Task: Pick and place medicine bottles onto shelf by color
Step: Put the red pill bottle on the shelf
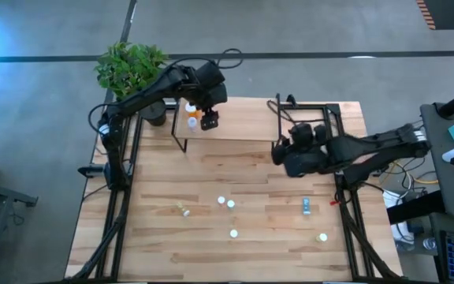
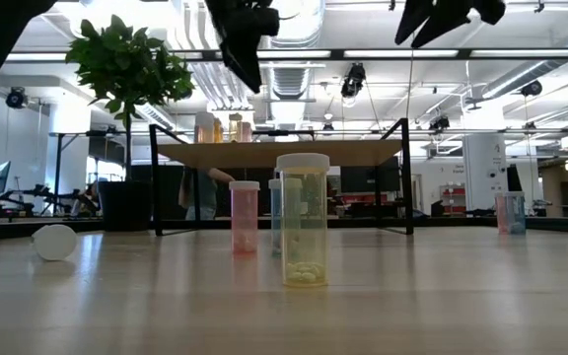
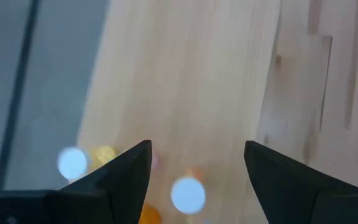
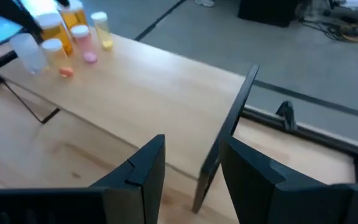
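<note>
Nearest the low camera, a yellow bottle [image 2: 303,220] stands upright on the tabletop [image 1: 258,173] with pale pills in its bottom. Just behind it are a pink bottle [image 2: 244,216] and a bluish one partly hidden. A white-capped bottle [image 2: 54,242] lies on its side off to one edge, and a blue-green bottle [image 2: 509,212] stands well apart toward the other. From above, these loose bottles show as small white caps scattered over the near half of the tabletop, none yet sorted.

Farther back stands the shelf [image 1: 235,118], a light-wood board on a black wire frame. At its left end a small cluster of orange bottles [image 1: 191,111], with yellow and pinkish ones beside them, is already placed.

The left tool [image 1: 209,118] hovers right over that cluster with its fingers spread wide and nothing between them. In its wrist view the white caps sit just below the gap. The right tool [image 1: 282,154] hangs above the tabletop by the shelf's right end, its fingers partly apart and empty.

The main risk appears to lie at the shelf. The placed bottles stand close together and are light and narrow. If the left tool pulls away sideways rather than straight up, a finger could clip a cap and topple one into its neighbours or off the board's edge. The right arm is close to the black frame [image 4: 229,134]. A careless swing toward the loose bottles might strike the frame, shake the shelf and unsettle the whole cluster.
</note>
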Tool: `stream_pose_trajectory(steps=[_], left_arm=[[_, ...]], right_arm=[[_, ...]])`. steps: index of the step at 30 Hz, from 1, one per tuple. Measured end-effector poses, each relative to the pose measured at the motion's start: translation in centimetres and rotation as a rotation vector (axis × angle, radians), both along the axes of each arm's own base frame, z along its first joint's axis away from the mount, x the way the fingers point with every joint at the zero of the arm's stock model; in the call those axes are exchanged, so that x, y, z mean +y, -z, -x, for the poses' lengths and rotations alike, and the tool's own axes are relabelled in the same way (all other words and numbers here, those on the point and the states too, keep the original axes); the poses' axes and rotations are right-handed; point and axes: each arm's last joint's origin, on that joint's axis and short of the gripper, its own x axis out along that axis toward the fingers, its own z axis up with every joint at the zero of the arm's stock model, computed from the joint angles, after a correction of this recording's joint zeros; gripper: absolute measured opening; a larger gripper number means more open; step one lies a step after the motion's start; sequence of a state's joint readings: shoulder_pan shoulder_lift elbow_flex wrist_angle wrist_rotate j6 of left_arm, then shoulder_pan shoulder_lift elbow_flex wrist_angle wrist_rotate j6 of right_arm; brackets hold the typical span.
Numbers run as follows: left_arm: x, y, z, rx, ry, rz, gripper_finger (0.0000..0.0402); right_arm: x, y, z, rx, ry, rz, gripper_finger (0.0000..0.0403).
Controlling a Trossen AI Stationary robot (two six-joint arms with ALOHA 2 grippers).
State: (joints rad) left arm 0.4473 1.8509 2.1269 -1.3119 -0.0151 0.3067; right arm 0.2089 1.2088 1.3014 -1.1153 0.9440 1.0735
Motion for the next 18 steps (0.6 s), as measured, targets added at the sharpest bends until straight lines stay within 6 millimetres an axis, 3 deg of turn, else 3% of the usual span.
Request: stream_pose_trajectory(steps=[11, 18], left_arm=[[-0.6, -2.3, -0.6, -0.194, 0.104, -0.105, 0.0240], [-1.9, -4.4, 1.1, -0.251, 0.112, -0.122, 0.0240]], right_arm=[[1.7, 6.1, -6.0, 0.103, 0.080, -0.154, 0.0144], [1.8, 6.0, -8.7, 0.163, 0.031, -0.076, 0.0144]])
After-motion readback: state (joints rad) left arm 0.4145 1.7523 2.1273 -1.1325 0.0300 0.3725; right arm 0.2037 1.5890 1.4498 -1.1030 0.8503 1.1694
